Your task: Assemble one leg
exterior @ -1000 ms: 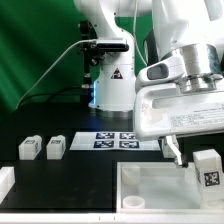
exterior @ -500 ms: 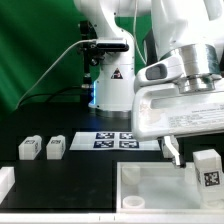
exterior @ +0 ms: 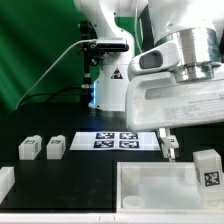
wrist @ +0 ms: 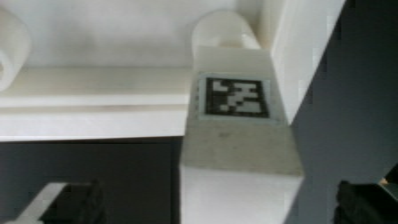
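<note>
White plastic, small and rectangular, the tagged leg (exterior: 208, 168) stands upright on the large white tray-like piece (exterior: 155, 185), at the exterior view's right. The two-finger gripper (exterior: 168, 147) hangs near it. In the wrist view its dark fingers (wrist: 68, 200) are spread wide either side of the leg, touching nothing. A second white block (exterior: 56, 147) and a third white block (exterior: 29, 148) lie beside the marker board (exterior: 120, 139).

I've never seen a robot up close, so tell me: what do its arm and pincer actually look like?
The arm is glossy white, built of fat rounded segments with a shiny silver band at the wrist. Its gripper is a boxy white block ending in two slim dark jaws.
</note>
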`<state>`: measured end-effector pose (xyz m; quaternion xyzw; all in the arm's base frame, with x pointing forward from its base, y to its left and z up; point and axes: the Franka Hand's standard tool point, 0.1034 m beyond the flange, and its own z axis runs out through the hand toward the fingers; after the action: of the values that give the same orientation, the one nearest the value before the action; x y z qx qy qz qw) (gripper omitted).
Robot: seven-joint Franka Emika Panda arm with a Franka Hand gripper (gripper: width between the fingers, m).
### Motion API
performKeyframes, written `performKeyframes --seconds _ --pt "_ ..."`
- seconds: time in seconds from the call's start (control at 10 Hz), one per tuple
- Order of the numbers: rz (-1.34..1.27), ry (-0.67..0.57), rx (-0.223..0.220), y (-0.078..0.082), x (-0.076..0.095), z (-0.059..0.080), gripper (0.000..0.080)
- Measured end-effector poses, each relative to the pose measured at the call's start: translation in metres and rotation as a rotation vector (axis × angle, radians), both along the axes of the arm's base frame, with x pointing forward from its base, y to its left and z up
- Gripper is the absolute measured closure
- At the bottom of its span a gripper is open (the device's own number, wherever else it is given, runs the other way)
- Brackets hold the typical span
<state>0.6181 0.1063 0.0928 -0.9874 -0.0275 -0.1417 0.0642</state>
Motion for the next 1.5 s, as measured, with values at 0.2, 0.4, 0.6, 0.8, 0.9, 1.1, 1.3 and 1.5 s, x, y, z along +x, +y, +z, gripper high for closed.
performKeyframes --seconds 0.2,0.4,0.6,0.8,0.9,1.1,1.3,1.5 --pt "0.024 0.220 0.023 0.005 0.004 0.002 0.0151" --pt "0.032 0.340 0.037 0.010 0.011 -0.001 0.0151" --pt "0.030 0.326 0.036 0.011 0.011 -0.003 0.0198" --pt "0.030 0.327 0.036 0.010 0.011 -0.004 0.0374" --pt "0.030 0.326 0.036 0.010 0.011 -0.003 0.0374" --pt "0.028 0.326 0.036 0.009 0.012 -0.003 0.0502" --pt "-0.063 0.322 0.052 0.007 0.015 -0.004 0.0502" --pt "-0.296 0.319 0.102 0.005 0.019 -0.004 0.0502"
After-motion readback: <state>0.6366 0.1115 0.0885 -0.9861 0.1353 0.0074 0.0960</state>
